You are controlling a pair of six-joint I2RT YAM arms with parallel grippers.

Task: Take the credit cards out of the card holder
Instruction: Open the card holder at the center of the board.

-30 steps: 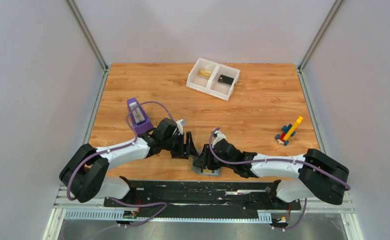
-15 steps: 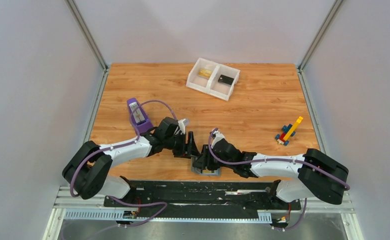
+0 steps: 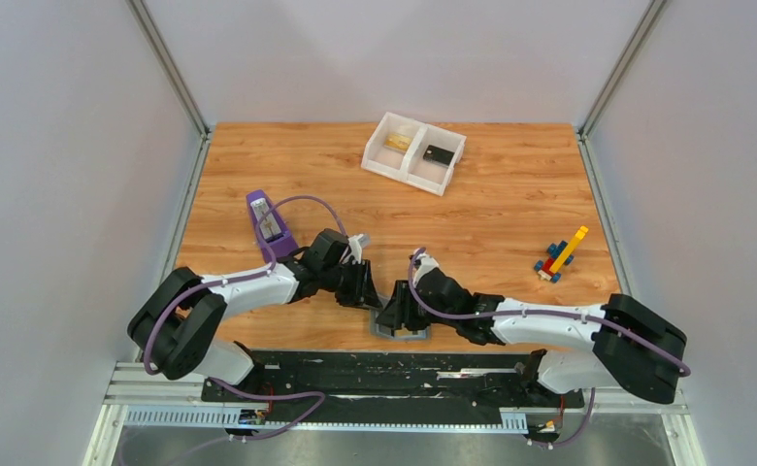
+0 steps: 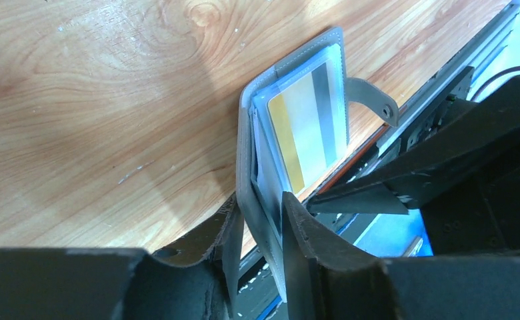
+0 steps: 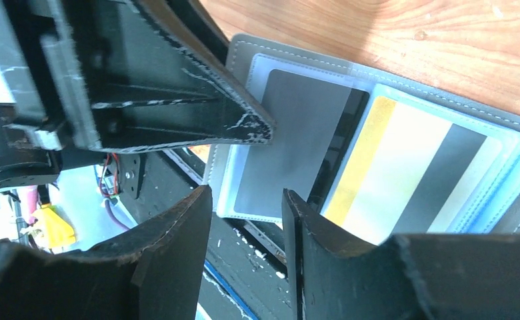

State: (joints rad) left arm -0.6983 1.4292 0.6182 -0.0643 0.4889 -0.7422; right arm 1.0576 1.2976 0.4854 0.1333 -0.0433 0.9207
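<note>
The grey card holder (image 3: 401, 333) lies open at the table's near edge, between both grippers. In the left wrist view its grey panel (image 4: 244, 153) stands up between my fingers, and a gold-yellow credit card (image 4: 291, 133) shows inside a clear sleeve. My left gripper (image 3: 371, 293) (image 4: 258, 230) is closing on that panel's edge. In the right wrist view the card holder (image 5: 244, 53) lies spread, with the gold credit card (image 5: 364, 160) in the right sleeve and a grey-fronted sleeve on the left. My right gripper (image 3: 395, 316) (image 5: 247, 220) is open and empty, just short of the sleeves.
A white two-compartment tray (image 3: 413, 152) stands at the back, holding a yellowish item and a small black piece. A purple object (image 3: 268, 225) stands at the left. A coloured brick toy (image 3: 561, 254) lies at the right. The black rail (image 3: 384, 374) runs just below the card holder.
My left gripper has barely moved, but has closed most of the way on the card holder's left panel. My right gripper has shifted only slightly.
</note>
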